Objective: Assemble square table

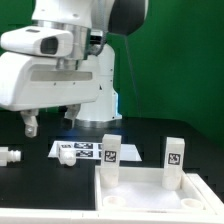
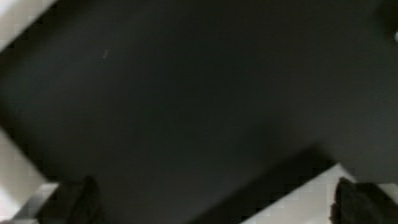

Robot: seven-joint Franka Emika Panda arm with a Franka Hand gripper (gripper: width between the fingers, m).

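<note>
Tool [image 1: 50, 121] hangs low over the dark surface [image 1: 40, 178], jaws wide apart w/ nothing between them. In the wrist view both fingertips [image 2: 73, 203] frame black surface and a white corner by the right one.

Just beyond the tool, toward the exterior view's right, lies the marker board [image 1: 88, 150]. A small white part [image 1: 9, 157] lies on its side at the exterior view's left edge. It looks like a leg.

The square tabletop [image 1: 145, 196] sits at the front of the exterior view, on its right, well apart from the tool. Two legs stand upright at its back corners, one toward the left [image 1: 110, 150] and one toward the right [image 1: 175, 155], tags facing the camera. Can't tell if they're fully seated.

Judgement: approx. half the legs are on, and the step in hand looks like fetching the next loose one. To do it well:
- Centre the jaws over the part's body before descending.
- Line the fingers across its narrow side.
- Go down slow so the tips don't nudge it away.
- Keep the approach clear of the marker board and the standing legs.
</note>
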